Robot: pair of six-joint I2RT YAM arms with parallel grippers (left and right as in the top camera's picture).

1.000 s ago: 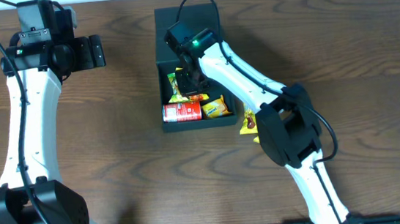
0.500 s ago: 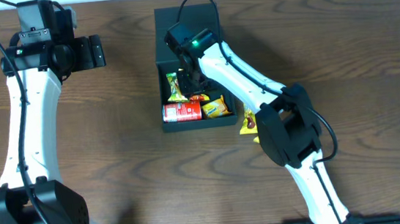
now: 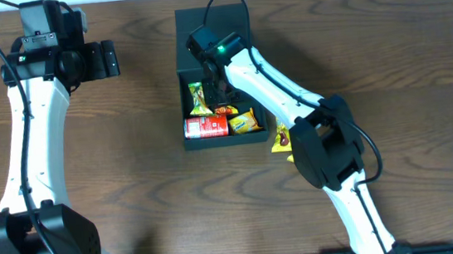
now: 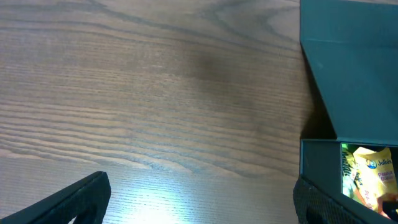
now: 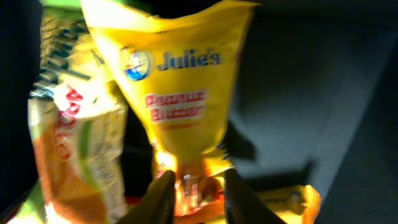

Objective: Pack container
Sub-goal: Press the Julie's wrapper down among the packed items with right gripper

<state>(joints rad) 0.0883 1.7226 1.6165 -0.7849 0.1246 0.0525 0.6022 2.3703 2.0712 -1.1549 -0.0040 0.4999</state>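
The dark teal container [image 3: 185, 81] stands open at the table's middle, its flap lid [image 3: 208, 22] folded back. Inside lie a green packet [image 3: 199, 99], a red can [image 3: 206, 127] and a yellow packet [image 3: 244, 123]. My right gripper [image 3: 217, 90] reaches down into the container. In the right wrist view its jaws [image 5: 198, 199] stand a little apart, with the crimped end of a yellow Julie's peanut butter packet [image 5: 180, 81] in the gap and the green apple packet [image 5: 74, 143] beside it. My left gripper [image 3: 109, 58] hangs open and empty over bare wood left of the container [image 4: 354, 74].
Two more yellow packets lie on the table just outside the container's front right corner, beside my right arm. The wooden table [image 3: 131, 178] stretches to the left and front. In the left wrist view a packet [image 4: 367, 177] peeks out of the container.
My right gripper has shifted slightly inside the container and the packets under it have settled a little. The left arm has not moved.
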